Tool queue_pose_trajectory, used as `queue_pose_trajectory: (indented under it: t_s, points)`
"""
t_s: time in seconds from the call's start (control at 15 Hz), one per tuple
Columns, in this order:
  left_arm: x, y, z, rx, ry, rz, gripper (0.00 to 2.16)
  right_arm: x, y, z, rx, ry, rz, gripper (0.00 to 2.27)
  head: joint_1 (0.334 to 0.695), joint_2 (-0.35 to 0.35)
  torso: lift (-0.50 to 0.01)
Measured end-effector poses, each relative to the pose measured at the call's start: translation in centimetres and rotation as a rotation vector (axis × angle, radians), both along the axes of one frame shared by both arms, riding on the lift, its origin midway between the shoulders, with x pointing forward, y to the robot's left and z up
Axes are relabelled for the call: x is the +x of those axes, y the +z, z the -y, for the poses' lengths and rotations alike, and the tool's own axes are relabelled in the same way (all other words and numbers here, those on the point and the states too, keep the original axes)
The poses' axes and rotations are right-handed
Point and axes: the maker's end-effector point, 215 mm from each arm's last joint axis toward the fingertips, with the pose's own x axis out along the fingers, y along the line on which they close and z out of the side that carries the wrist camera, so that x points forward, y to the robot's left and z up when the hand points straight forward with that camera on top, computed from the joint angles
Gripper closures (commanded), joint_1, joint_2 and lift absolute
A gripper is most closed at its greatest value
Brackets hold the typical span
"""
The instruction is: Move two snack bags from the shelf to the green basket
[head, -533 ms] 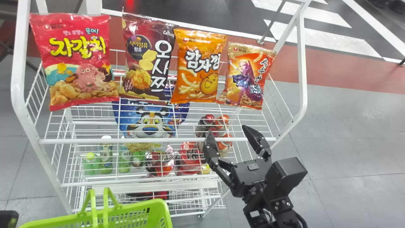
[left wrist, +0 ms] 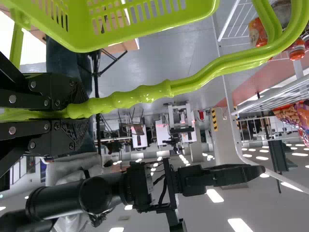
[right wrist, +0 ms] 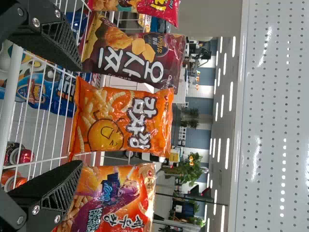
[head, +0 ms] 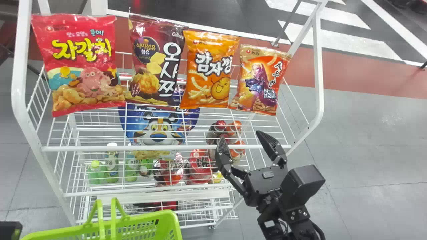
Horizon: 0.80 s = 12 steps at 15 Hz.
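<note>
Evidently, we are at the start of the task: 4 snack bags, namely the red bag (head: 80, 63), the dark purple bag (head: 155, 63), the orange bag (head: 210, 70) and the gold-topped bag (head: 258, 80), stand side by side on the top level of the wire shelf (head: 166, 147). We judge that 0 of the 2 required transfers are done and that both are left, although we cannot tell everything that the basket may hold.

Nearer the robot, we find the right gripper (head: 240, 135) at the shelf's front rail, its 2 fingers spread with nothing between them. The right wrist view has the orange bag ahead, in line with the gap; we take this bag as the likely first choice. Closing would call for a forward reach and a modest squeeze, since such a bag may crumple or slip, and a finger could snag 1 of its neighbours.

To the robot's left, we see the green basket (head: 143, 222), its handle (left wrist: 145, 94) pinched by the left gripper (left wrist: 75, 112). On lower levels we note cans (head: 235, 126), bottles (head: 111, 166) and a blue pack (head: 156, 130).
</note>
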Motion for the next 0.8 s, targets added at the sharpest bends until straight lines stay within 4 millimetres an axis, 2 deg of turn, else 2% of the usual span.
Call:
queue_pose_trajectory:
  t_s: [0.33,0.53,0.67,0.8]
  points:
    - [-0.1,0.1,0.1,0.0,-0.003,0.001,1.98,0.1,0.1,0.1,0.004,-0.001,0.002,0.14,0.695,-0.35,-0.018]
    - [-0.2,0.1,0.2,-0.002,-0.007,-0.003,1.98,0.8,0.1,0.5,0.02,-0.012,0.006,0.14,0.695,-0.35,-0.018]
    - [-0.4,0.1,0.3,-0.001,-0.012,-0.008,1.98,2.3,-0.1,0.8,0.023,-0.023,0.015,0.14,0.695,-0.35,-0.018]
    - [-0.5,-0.2,0.4,0.009,-0.018,-0.01,1.98,4.7,-0.4,0.6,0.03,-0.02,0.029,0.14,0.695,-0.35,-0.018]
